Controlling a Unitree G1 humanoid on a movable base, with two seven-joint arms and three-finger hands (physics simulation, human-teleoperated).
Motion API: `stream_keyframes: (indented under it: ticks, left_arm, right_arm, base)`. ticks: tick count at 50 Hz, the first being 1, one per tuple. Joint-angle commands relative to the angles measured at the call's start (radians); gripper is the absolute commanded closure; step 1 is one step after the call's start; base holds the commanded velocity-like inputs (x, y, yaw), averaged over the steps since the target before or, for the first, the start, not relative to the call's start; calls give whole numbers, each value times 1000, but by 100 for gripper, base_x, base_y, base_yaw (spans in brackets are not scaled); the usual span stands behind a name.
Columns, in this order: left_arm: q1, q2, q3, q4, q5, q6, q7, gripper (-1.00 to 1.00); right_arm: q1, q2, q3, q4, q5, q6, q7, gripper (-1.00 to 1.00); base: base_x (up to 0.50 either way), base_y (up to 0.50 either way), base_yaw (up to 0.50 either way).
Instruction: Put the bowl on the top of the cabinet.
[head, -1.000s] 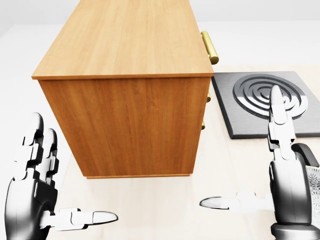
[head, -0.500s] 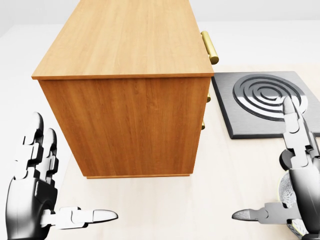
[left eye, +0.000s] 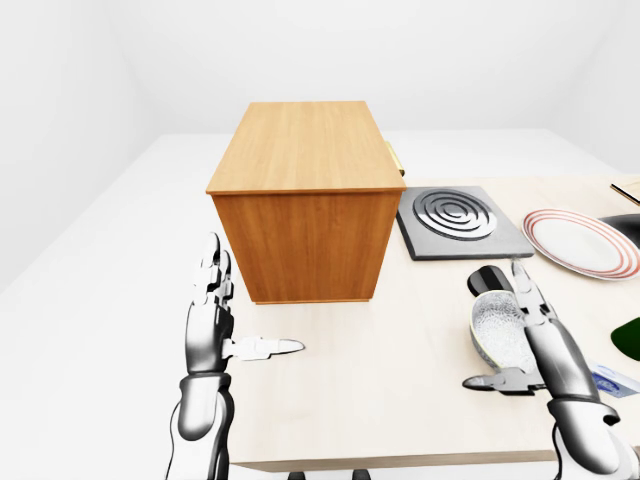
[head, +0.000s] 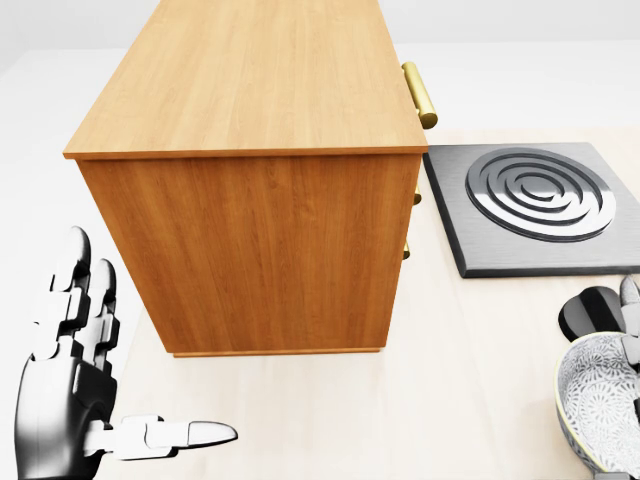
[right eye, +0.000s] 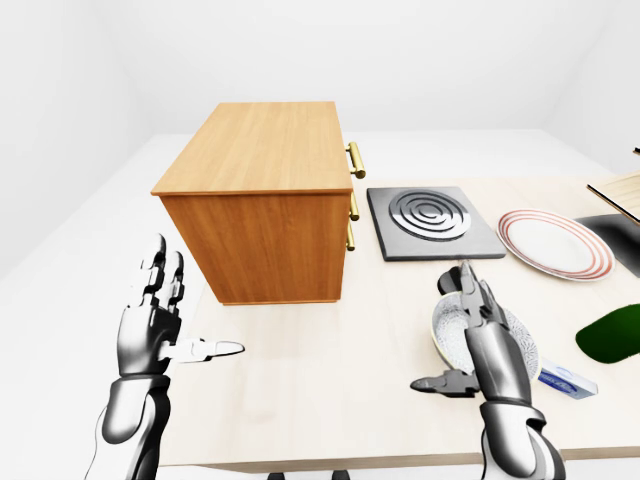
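A grey patterned bowl stands upright on the light table, at the lower right of the head view. The wooden cabinet with brass handles stands to its left, and its top is bare. My right hand is open, with its fingers along the bowl's right rim and its thumb below the bowl. It does not close round the bowl. My left hand is open and empty, below and left of the cabinet.
A dark hob plate with metal rings lies right of the cabinet. A small black object sits just above the bowl. A red-rimmed plate, a green object and a blue-white packet lie at the right.
My right hand has moved right and down, almost out of the head view, and the bowl now shows there. The left hand and the cabinet have not moved.
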Motion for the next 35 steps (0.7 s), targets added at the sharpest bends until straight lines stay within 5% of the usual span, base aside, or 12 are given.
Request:
stream_keyframes:
  ticks: [1,35]
  left_arm:
    - [2,0,-1,1,1,0,0,-100]
    - [-3,0,0,1,2,0,2,-100]
  right_arm:
    - [25,12,-47,58,-54,0,10,-100]
    - [54,-16,-8,196,-260,0,-78,-100]
  base:
    - [0,0,0]
    - [0,0,0]
